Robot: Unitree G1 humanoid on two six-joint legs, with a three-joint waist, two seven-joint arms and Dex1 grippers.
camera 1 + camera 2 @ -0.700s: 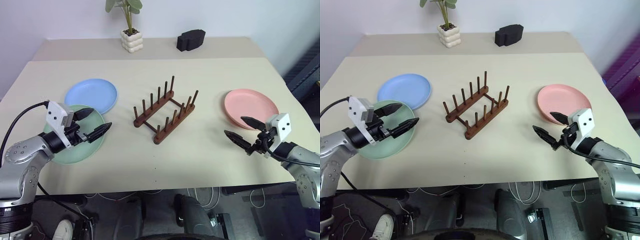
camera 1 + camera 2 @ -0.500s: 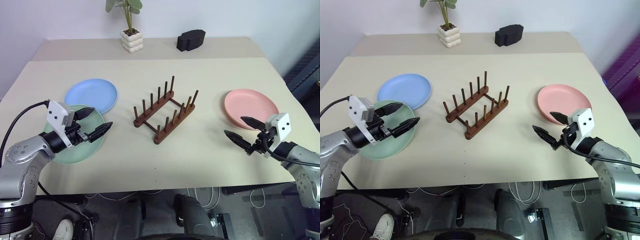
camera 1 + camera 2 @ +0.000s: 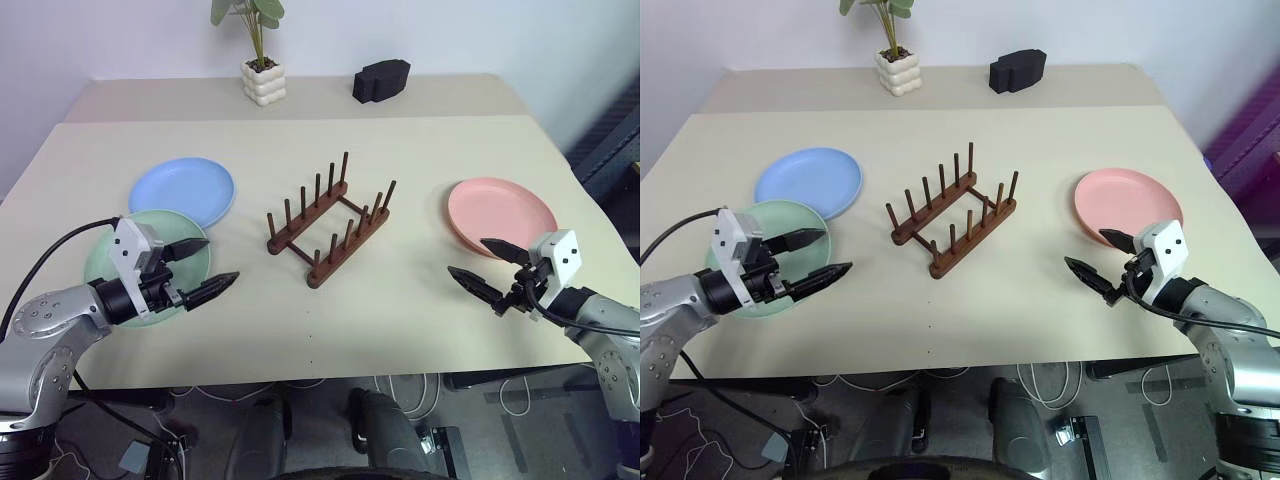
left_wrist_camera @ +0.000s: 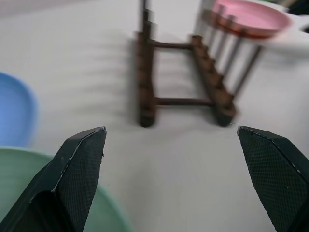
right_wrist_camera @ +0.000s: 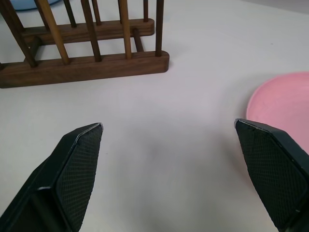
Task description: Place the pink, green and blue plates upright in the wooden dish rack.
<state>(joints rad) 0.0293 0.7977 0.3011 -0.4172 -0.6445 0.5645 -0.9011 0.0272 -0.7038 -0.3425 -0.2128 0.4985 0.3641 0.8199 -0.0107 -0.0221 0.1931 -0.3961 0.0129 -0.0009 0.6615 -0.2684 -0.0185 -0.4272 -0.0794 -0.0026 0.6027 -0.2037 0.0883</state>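
Beige table [image 3: 400,150], 3 unmarked plates flat

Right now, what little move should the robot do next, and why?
Probably lower the open right gripper onto the near rim of the pink plate. All three plates lie flat on the table, the rack holds none, and that gripper hovers beside the pink one.

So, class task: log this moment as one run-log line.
rack: empty | pink plate, green plate, blue plate: flat on table | left gripper, right gripper: open, holding nothing
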